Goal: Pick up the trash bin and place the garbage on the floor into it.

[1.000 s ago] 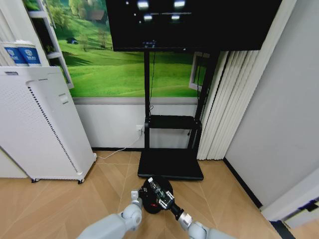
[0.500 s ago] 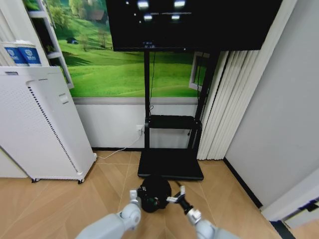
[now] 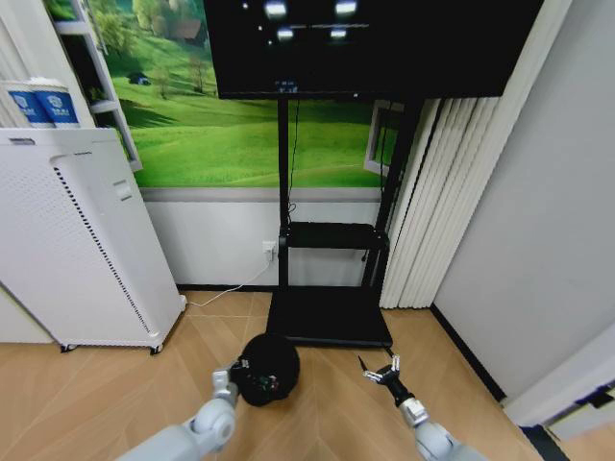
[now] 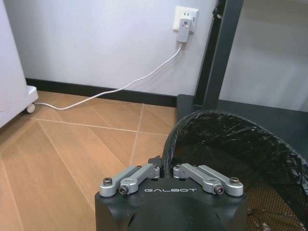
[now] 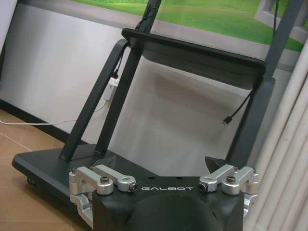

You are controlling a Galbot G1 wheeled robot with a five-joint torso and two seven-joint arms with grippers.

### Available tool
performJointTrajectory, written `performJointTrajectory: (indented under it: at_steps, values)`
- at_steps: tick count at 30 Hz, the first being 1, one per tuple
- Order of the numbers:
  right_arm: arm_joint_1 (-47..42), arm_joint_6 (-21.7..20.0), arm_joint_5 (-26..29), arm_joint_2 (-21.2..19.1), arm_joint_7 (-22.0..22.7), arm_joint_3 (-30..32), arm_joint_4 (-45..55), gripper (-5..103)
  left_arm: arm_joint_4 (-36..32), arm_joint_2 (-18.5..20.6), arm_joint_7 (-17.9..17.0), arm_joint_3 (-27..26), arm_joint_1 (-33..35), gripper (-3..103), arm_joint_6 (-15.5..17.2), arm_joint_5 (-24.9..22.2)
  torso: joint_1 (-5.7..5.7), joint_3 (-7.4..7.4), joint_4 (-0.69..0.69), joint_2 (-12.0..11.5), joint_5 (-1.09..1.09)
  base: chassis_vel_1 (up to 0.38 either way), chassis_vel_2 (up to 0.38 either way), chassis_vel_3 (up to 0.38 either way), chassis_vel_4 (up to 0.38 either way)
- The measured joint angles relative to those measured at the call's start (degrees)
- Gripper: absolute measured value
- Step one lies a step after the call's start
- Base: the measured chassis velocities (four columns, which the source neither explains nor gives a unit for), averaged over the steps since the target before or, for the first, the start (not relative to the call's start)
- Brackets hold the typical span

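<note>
- gripping the near rim of the small round black trash bin [image 3: 266, 368] with its black bag lining, the left gripper [image 3: 231, 381] is pinched shut on that rim — the left wrist view shows its jaws closed over the edge [image 4: 166, 169].
- trash bin sits at about 6 o'clock in the head view, over the light brown herringbone wood floor [image 3: 115, 384], just before the black tv stand base [image 3: 330, 317].
- right gripper [image 3: 382, 371] hangs at 5 o'clock, jaws spread apart and empty — well clear of the bin.

"GALBOT" in white letters on the black bodies of the left gripper [image 4: 167, 179] and right gripper [image 5: 161, 180]
</note>
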Motion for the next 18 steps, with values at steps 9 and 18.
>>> performJointTrajectory:
  at_steps: [9,18]
  values:
    - [-1.4,0.1,-0.8,-0.3,0.0,1.5,0.4,100,-0.4,-0.2,0.5,-1.5,1.7,7,-0.2,1.1,0.01,0.01,0.02,0.0,0.00,0.186,-0.009,-0.190,0.001]
    - [-2.9,0.1,-5.4,0.8,2.4,2.8,0.8,100,-0.4,-1.5,0.7,-2.4,3.6,7,-0.4,2.2,-0.02,-0.02,-0.01,0.0,0.03,0.378,0.053,-0.404,-0.055]
